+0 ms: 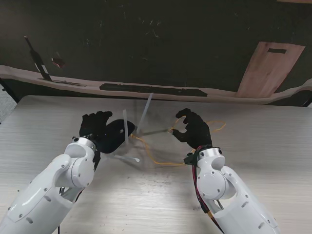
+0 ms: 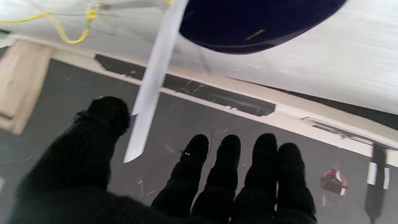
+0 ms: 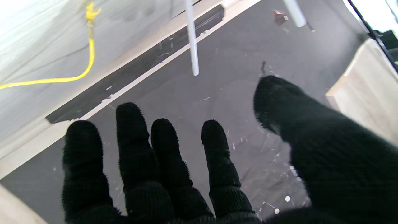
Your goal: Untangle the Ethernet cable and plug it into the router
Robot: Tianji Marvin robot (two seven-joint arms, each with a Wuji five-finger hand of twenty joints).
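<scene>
The router (image 1: pixel 118 137) is a dark rounded body left of the table's middle, with white antennas (image 1: pixel 144 111) sticking up; one antenna (image 1: pixel 128 158) lies flat toward me. My left hand (image 1: pixel 95 126) hovers at the router's left side, fingers apart and holding nothing; its wrist view shows the router (image 2: pixel 248 25) and an antenna (image 2: pixel 152 81) beyond the fingers (image 2: pixel 227 161). The yellow Ethernet cable (image 1: pixel 158 162) runs from the router past my right hand (image 1: pixel 193 128) and loops out to its right. That hand is open beside the cable (image 3: pixel 90 53), thumb and fingers (image 3: pixel 161 149) spread.
The table's far edge (image 1: pixel 146 97) carries a black strip (image 1: pixel 151 89), with dark floor beyond. A wooden board (image 1: pixel 270 68) stands on the floor at the far right. A small red object (image 1: pixel 58 62) lies on the floor at the far left.
</scene>
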